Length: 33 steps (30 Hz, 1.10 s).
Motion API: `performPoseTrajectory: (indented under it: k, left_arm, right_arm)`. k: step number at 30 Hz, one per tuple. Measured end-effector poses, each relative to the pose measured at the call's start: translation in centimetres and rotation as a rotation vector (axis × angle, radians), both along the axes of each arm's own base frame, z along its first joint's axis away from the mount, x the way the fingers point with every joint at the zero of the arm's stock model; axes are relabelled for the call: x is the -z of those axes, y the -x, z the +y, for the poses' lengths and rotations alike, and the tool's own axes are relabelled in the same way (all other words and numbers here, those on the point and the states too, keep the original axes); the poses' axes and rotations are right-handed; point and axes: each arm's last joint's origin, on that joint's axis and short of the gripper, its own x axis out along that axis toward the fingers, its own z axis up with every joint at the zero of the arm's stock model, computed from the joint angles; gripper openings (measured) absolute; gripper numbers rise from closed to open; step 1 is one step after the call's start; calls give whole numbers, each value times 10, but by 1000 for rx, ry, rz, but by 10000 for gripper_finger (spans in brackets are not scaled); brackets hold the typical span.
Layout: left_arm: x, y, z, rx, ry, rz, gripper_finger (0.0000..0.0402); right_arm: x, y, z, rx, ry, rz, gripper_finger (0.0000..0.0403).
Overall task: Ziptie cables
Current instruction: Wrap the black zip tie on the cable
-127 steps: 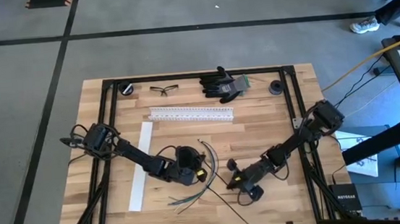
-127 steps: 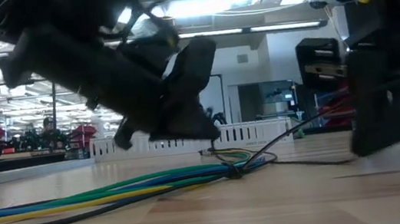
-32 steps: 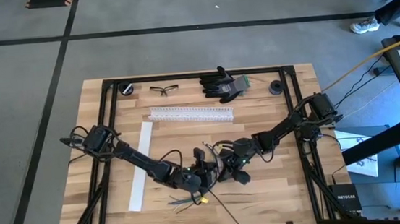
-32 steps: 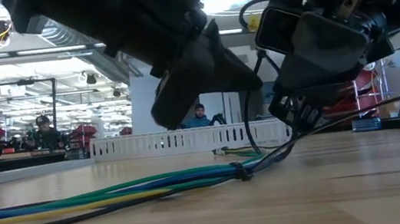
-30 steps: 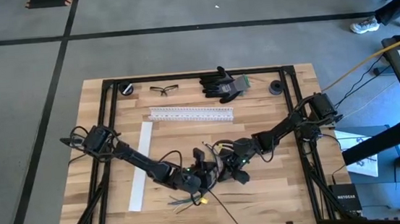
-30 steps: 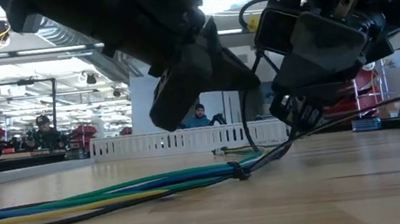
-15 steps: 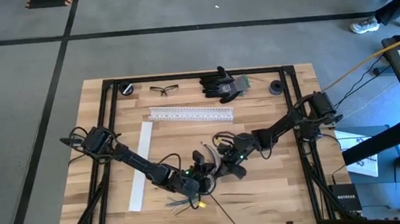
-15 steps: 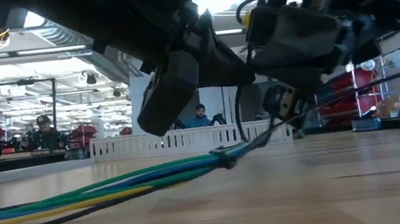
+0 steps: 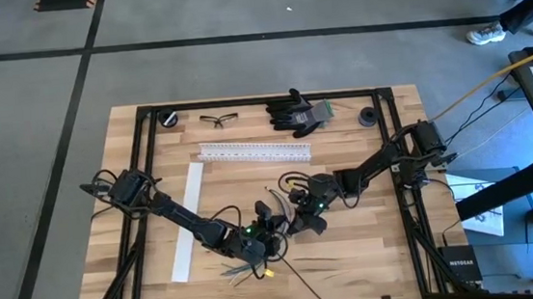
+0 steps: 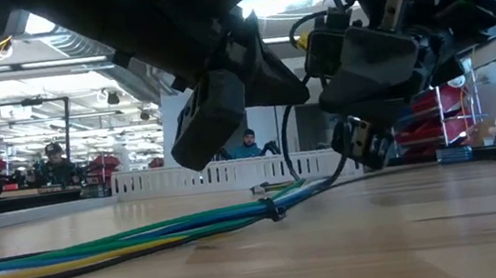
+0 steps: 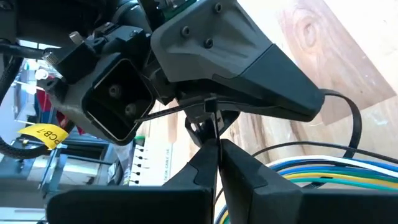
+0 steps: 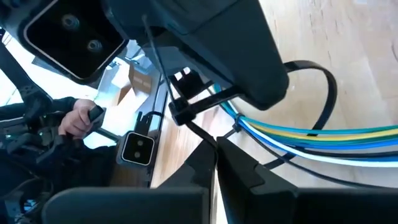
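Observation:
The cables [image 10: 117, 241] are a bundle of green, blue, yellow and black wires lying on the wooden table, also visible as cables [image 9: 247, 263] near its near edge. A black zip tie [image 10: 277, 210] wraps the bundle, and its loop [image 12: 326, 93] stands wide of the wires. My left gripper [image 11: 217, 146] and my right gripper [image 12: 214, 148] are both shut on thin black strands of the tie. They meet nose to nose just above the bundle, left gripper [image 9: 274, 234] beside right gripper [image 9: 297, 222]. My left gripper pinches a thin black strand of the zip tie [image 11: 212, 124] between its two fingertips. The strand runs straight out from the fingertips toward the right gripper's fingers. My right gripper pinches another thin black strand [image 12: 200, 134] at its fingertips, just below the tie's small head [image 12: 180, 112]. That strand is taut between head and fingers.
A long flat white strip [image 9: 188, 224] lies left of the work spot, with a white slotted rail [image 9: 255, 150] beyond it. Safety glasses [image 9: 218, 120], black gloves [image 9: 297, 111] and two round black objects lie along the far edge. People show in the room behind.
My right gripper has moved toward the table's left and far edges, closing in on my left gripper, which also rose and turned strongly. The tied spot of the bundle rose off the table for a moment and has sunk back, a little further left. Both grippers stayed shut.

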Motion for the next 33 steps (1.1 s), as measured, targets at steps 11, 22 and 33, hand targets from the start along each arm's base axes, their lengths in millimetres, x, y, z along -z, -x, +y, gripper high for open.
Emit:
performPoseTrajectory:
  k: [11,22,33]
  left_arm:
    - [0,0,0,-3,5,-2,0]
    - [0,0,0,-7,14,-7,0]
    - [0,0,0,-8,16,-8,0]
  right_arm:
    - [0,-1,-4,10,19,-16,0]
    - [0,-1,-4,9,22,-17,0]
    - [0,-1,-4,9,22,-18,0]
